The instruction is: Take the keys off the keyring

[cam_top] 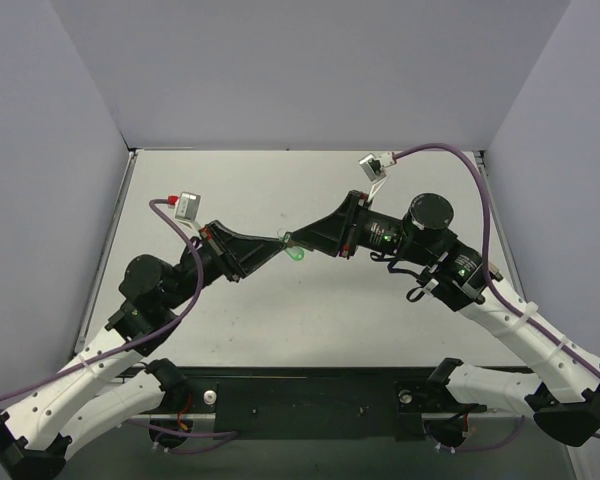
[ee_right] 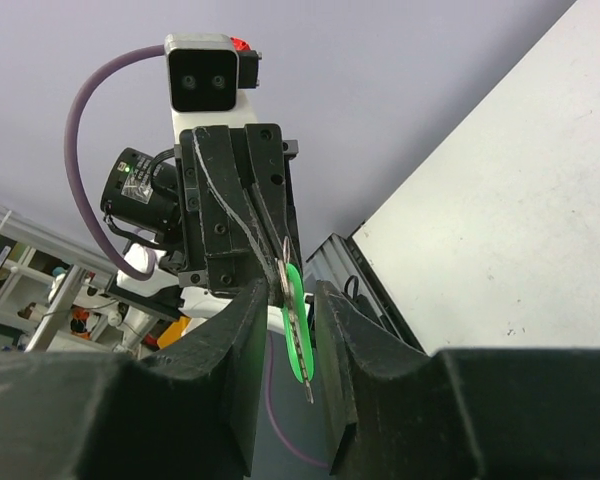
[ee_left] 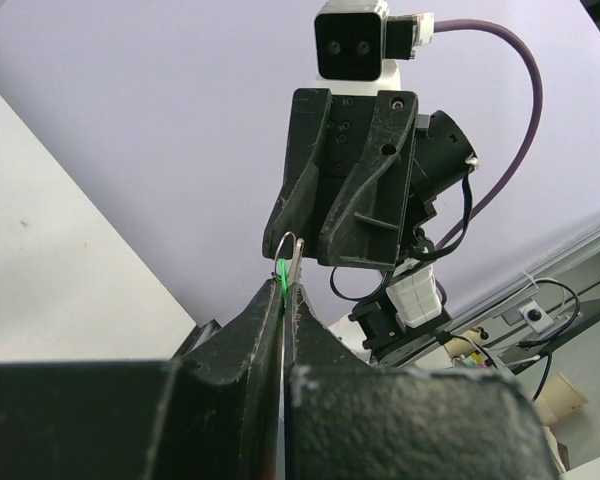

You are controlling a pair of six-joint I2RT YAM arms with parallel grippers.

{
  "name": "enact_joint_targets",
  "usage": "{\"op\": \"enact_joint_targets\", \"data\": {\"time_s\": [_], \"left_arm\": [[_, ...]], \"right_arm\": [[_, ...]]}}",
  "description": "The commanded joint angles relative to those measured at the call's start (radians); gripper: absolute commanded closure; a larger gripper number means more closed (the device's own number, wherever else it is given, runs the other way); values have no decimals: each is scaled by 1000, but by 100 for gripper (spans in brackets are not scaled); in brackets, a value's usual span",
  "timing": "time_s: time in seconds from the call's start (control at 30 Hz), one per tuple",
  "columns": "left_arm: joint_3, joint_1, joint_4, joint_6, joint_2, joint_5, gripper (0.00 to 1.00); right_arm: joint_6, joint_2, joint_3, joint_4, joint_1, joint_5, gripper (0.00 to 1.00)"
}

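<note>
room: pale lavender walls point(cam_top: 310, 70) on three sides of a white table point(cam_top: 280, 190); a black mounting rail point(cam_top: 310, 395) runs along the near edge at 6 o'clock.
arms: left arm point(cam_top: 100, 350) comes in from 7 o'clock and right arm point(cam_top: 520, 330) from 5 o'clock; their tools meet tip to tip near the table's middle.
keyring point(cam_top: 298, 255): bright green oval tag, held up off the table. In the overhead view it hangs toward 6 o'clock just below the meeting tips. From the left wrist only a green edge and a loop of wire ring show above the clamped fingertips.
key point(ee_right: 306, 385): thin silver-grey strip lying along the tag's face, seen edge-on from the right wrist. Its end pokes past the tag's lower end. I cannot tell whether it is threaded on the ring.
left gripper point(cam_top: 278, 243): points toward 3 o'clock. Its fingers point(ee_left: 245, 335) are pressed together with only a hairline between them, pinching the keyring's ring end.
right gripper point(cam_top: 304, 240): points toward 9 o'clock. Its fingers point(ee_right: 242, 330) stand a little apart, one on each side of the tag, with a thin gap showing on both sides; they grip nothing.
cables: a purple cable point(cam_top: 450, 160) loops off each wrist camera.
</note>
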State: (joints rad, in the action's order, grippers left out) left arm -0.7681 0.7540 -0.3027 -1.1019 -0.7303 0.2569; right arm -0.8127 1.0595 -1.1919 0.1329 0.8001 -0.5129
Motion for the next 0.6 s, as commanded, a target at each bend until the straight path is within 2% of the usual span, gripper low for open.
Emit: {"op": "enact_joint_targets", "data": {"time_s": [0.0,0.13,0.37,0.57], "left_arm": [[9,7,-76,-19,5,-21,100],[9,8,-79,-21,2,-24,100],[12,13,-84,-23,-1,-36,100],[24,18,-99,-27,-1,-53,100]], "right_arm": [[-13,0,9,97,4,-18,78],[-22,7,12,111,4,-18,79],[-29,19,17,132,10,-24,87],[-31,25,26,137,13,-26,87]]}}
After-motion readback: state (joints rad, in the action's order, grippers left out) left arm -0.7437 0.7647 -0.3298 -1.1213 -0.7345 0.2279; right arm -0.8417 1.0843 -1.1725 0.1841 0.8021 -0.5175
